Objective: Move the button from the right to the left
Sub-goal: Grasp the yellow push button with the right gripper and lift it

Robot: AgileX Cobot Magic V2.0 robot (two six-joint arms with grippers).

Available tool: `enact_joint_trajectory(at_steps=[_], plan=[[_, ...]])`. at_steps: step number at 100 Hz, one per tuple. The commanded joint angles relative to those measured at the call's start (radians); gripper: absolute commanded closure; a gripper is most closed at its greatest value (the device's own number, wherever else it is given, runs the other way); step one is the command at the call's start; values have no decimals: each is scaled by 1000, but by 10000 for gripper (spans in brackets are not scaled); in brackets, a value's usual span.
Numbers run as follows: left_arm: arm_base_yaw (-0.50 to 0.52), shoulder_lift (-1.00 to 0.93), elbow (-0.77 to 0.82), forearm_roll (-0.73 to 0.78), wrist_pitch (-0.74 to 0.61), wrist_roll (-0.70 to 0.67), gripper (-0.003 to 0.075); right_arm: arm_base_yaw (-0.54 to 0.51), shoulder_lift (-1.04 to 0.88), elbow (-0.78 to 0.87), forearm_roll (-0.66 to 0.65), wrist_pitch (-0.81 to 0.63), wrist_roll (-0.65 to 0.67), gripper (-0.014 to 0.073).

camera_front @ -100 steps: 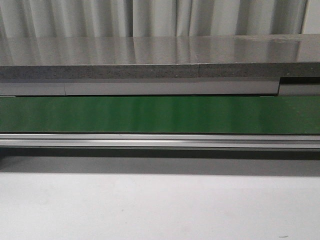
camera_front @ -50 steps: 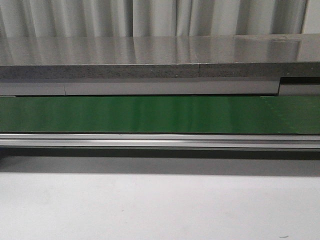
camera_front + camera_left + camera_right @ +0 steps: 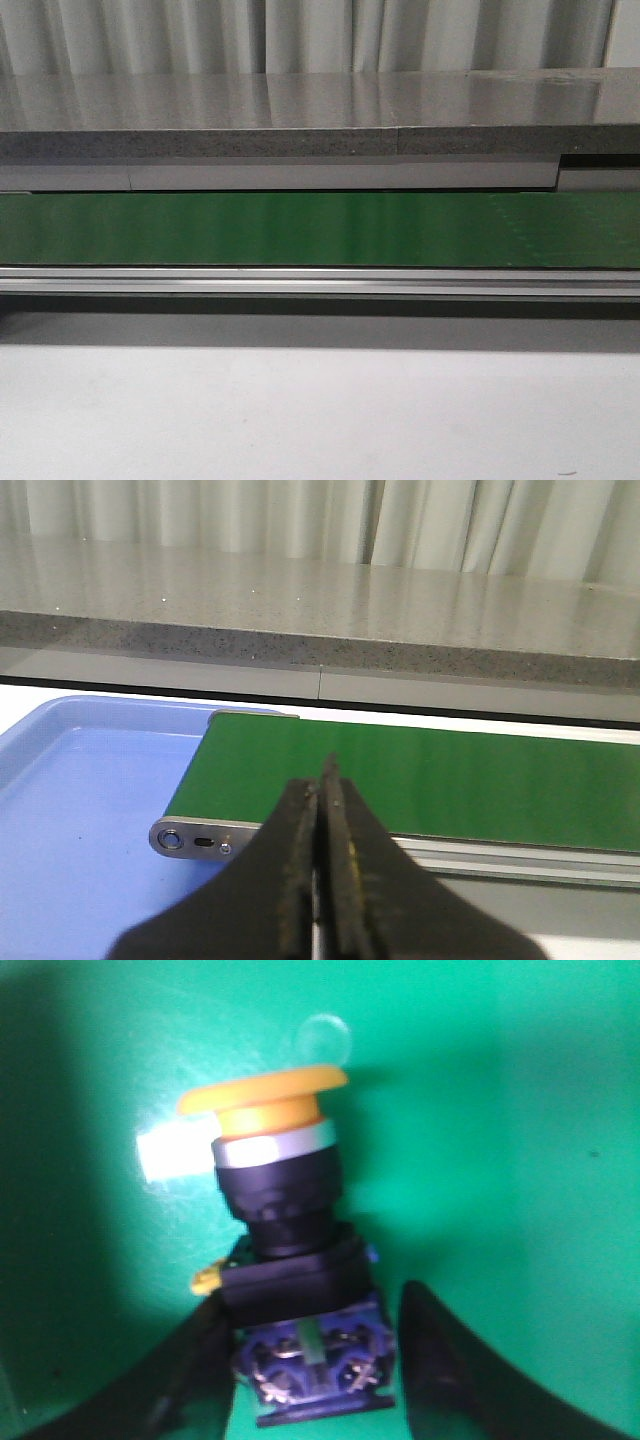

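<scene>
Front view: green conveyor belt [image 3: 320, 230] is running across mid frame, grey counter [image 3: 300, 115] above it, white table [image 3: 320, 415] below. No button, arm or gripper is showing here.

Left wrist view: left gripper [image 3: 322, 865], lower centre, is sitting with its fingers pressed together, holding nothing. Blue tray [image 3: 80, 810] is lying at lower left, just beside the belt's end [image 3: 200, 838]; nothing is showing in the visible part.

Right wrist view: the button [image 3: 285, 1260] is filling mid frame on the green belt surface, yellow cap toward upper centre, black body below. Right gripper [image 3: 315, 1360] is straddling its base, fingers parted; one finger [image 3: 195, 1355] looks to be touching, the other standing apart.

Progress, as judged: grasp not yet closed; transfer leftward entirely outstanding.
</scene>
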Motion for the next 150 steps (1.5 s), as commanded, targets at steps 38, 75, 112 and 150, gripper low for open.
enact_joint_trajectory(at_steps=[38, 75, 112, 150], plan=[[-7, -28, 46, 1, -82, -6, 741, 9, -165, -37, 68, 70, 10, 610], [-7, -28, 46, 1, -82, -6, 741, 117, -367, -35, 59, 217, 258, 610], [-7, -28, 46, 1, -82, -6, 741, 245, -348, 35, 55, 166, 271, 610], [-7, -28, 46, 1, -82, -6, 741, 264, -279, 35, 54, 175, 271, 549]])
